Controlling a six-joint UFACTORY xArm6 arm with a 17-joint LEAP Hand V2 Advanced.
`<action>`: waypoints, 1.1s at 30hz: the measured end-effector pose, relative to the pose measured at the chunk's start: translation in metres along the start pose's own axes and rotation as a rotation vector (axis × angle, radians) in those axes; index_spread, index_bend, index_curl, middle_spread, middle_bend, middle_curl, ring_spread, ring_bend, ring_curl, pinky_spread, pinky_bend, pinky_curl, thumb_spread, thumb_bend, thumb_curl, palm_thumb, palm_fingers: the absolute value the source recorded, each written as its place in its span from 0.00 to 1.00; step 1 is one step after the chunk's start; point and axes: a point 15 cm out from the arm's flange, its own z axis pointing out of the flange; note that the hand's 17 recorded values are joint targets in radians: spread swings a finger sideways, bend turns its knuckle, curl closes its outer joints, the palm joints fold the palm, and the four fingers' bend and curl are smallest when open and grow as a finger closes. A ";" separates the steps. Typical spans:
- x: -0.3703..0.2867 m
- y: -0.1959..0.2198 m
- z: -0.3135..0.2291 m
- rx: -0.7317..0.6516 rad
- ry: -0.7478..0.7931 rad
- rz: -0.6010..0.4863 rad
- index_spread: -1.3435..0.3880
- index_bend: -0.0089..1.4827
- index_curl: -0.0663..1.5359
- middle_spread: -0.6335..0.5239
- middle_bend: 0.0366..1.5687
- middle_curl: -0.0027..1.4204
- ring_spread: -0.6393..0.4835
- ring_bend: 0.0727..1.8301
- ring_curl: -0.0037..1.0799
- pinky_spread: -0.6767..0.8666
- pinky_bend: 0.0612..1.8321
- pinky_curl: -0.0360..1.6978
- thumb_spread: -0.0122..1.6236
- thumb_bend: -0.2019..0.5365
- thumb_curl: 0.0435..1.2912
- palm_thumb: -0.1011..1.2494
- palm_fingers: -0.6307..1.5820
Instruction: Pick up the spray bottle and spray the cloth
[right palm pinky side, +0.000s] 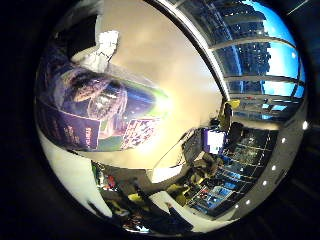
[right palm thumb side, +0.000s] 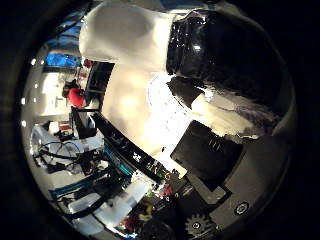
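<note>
Held close against the palm: purple-labelled plastic spray bottle (right palm pinky side: 100, 112), probably gripped by the white-and-black robot hand (right palm thumb side: 220, 65), fingers curled beside it. Cloth can't be made out for certain; next, aiming at it and squeezing the trigger.

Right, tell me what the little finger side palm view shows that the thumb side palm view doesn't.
Only the little finger side view shows a printed purple and green object, probably the spray bottle's label, large in view and so close to the palm; beyond it are large windows. Only the thumb side view shows the hand itself, white and black parts with a gear at the edge, plus a red object far off. Both share a pale table surface and a cluttered room behind. The cloth cannot be made out for certain in either.
</note>
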 end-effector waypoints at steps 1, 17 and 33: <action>-0.001 0.000 0.003 -0.004 -0.003 0.003 0.65 0.78 0.57 0.46 0.91 0.50 0.37 0.73 0.78 0.37 0.52 0.98 0.53 0.25 0.60 0.85 0.79; -0.068 -0.039 -0.056 0.271 -0.367 0.221 0.65 0.77 0.58 0.46 0.91 0.50 0.37 0.73 0.78 0.37 0.52 0.98 0.52 0.25 0.62 0.84 0.79; -0.231 -0.127 -0.122 0.460 -0.871 0.183 0.65 0.78 0.58 0.45 0.90 0.51 0.37 0.73 0.78 0.38 0.52 0.98 0.51 0.25 0.63 0.84 0.79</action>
